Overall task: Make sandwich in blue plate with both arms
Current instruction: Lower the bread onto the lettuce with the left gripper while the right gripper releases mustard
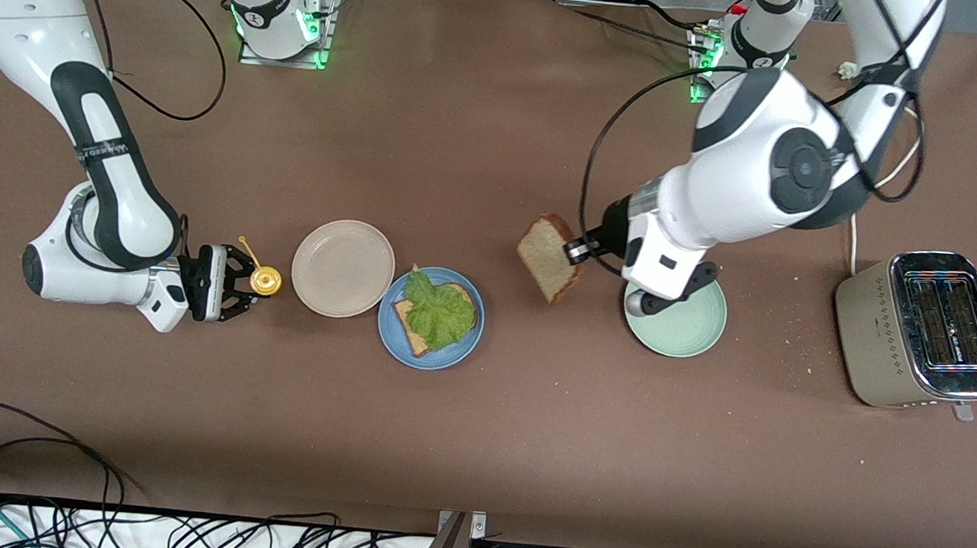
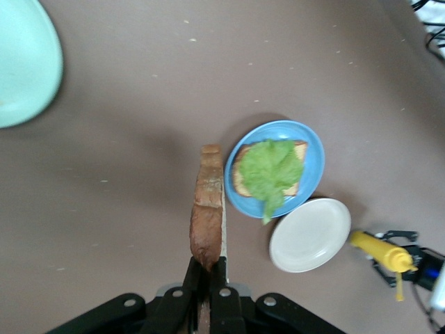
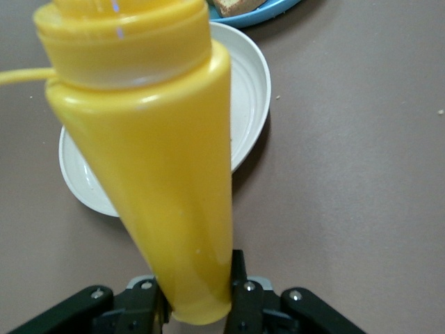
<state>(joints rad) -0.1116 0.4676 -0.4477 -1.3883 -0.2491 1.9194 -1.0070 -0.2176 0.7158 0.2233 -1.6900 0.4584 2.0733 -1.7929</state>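
The blue plate (image 1: 430,318) holds one bread slice with a green lettuce leaf (image 1: 438,309) on top; it also shows in the left wrist view (image 2: 277,169). My left gripper (image 1: 580,249) is shut on a second bread slice (image 1: 549,258), held on edge in the air over the bare table between the blue plate and the mint-green plate; the slice shows edge-on in the left wrist view (image 2: 208,216). My right gripper (image 1: 240,283) is shut on a yellow squeeze bottle (image 1: 264,279), beside the beige plate; the bottle fills the right wrist view (image 3: 156,153).
A beige plate (image 1: 343,267) touches the blue plate toward the right arm's end. A mint-green plate (image 1: 679,321) lies under the left arm's wrist. A metal toaster (image 1: 923,328) stands at the left arm's end. Crumbs lie near it.
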